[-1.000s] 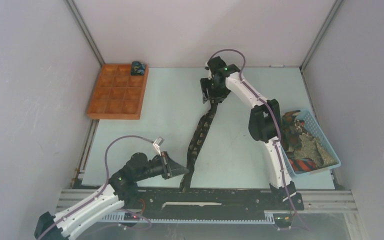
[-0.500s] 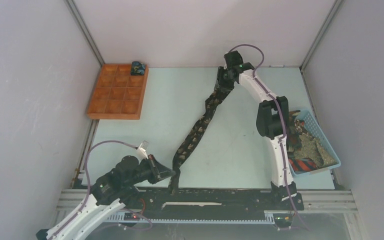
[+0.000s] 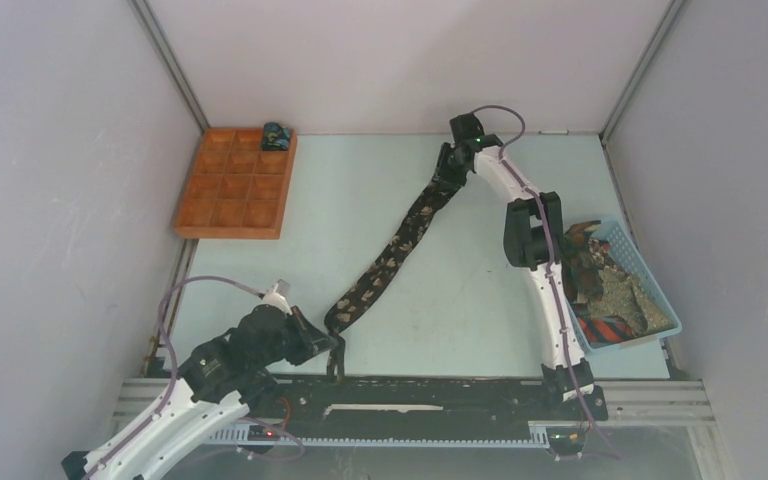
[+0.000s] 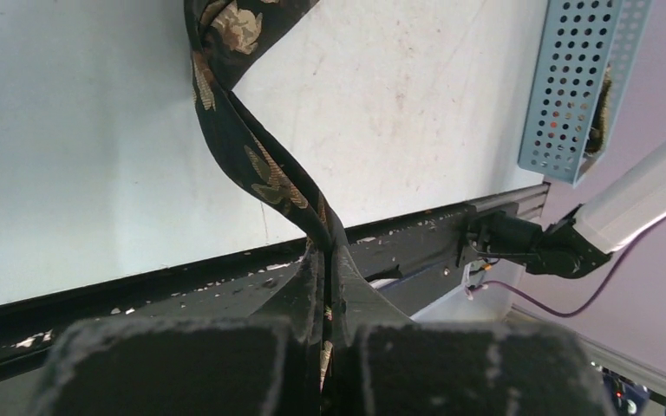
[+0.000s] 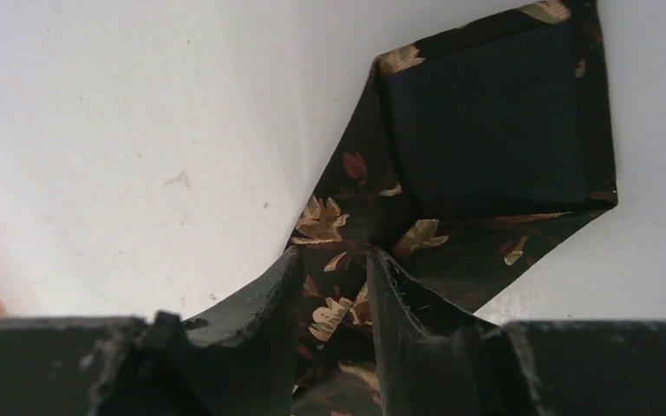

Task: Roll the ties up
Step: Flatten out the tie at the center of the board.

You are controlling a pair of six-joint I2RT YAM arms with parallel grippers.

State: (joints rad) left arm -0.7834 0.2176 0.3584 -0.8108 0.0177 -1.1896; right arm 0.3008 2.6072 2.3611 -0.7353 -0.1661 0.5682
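A black tie with tan leaves (image 3: 390, 255) stretches in a diagonal from near left to far right over the pale table. My left gripper (image 3: 335, 348) is shut on its narrow end by the table's near edge; in the left wrist view the fabric (image 4: 251, 156) twists up out of the closed gripper (image 4: 325, 251). My right gripper (image 3: 447, 172) is far back, its fingers closed on bunched fabric of the wide end (image 5: 334, 256). The tip of that end (image 5: 486, 130) lies folded over on the table, dark lining up.
An orange compartment tray (image 3: 235, 185) stands at the far left with one rolled tie (image 3: 277, 135) in its back right cell. A blue mesh basket (image 3: 628, 240) with more ties (image 3: 600, 290) stands at the right edge. A black rail (image 3: 440, 390) runs along the near edge.
The right gripper moved right and back with the wide end, and its jaws narrowed. The left arm drew back to the left, and the tie was pulled into a straighter diagonal.
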